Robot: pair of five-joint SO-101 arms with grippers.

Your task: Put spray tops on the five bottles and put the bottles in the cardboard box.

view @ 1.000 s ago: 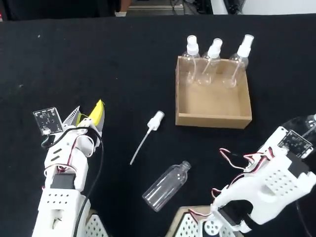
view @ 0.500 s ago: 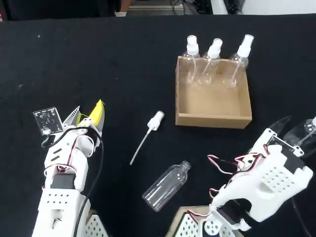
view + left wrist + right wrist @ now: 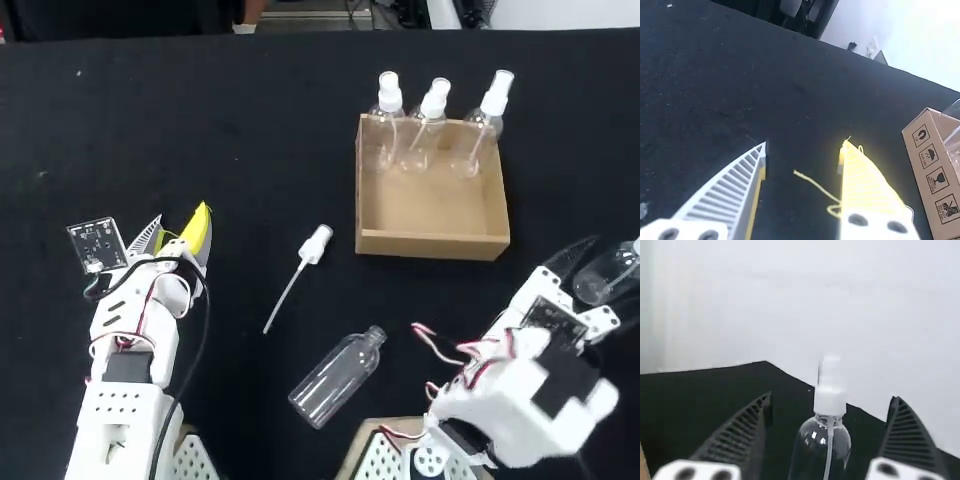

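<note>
The right end effector [image 3: 830, 399] stands apart around an upright bottle [image 3: 820, 447] by the table's [image 3: 250, 130] right edge. Its wrist view reveals the spray top [image 3: 829, 385]. The left end effector [image 3: 805, 146] is also apart.

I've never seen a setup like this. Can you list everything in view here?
cardboard box: one, brown, on the table's far right part.
boxed bottles: three, clear with white spray tops, upright along the box's far wall.
fourth capped bottle: one, clear, at the table's right edge.
open bottle: one, clear, topless, lying near the front.
loose spray top: one, white, lying left of the box.
table: one, black.
left gripper: white and yellow, open, holding nothing.
right gripper: black, open around the fourth capped bottle.
</note>
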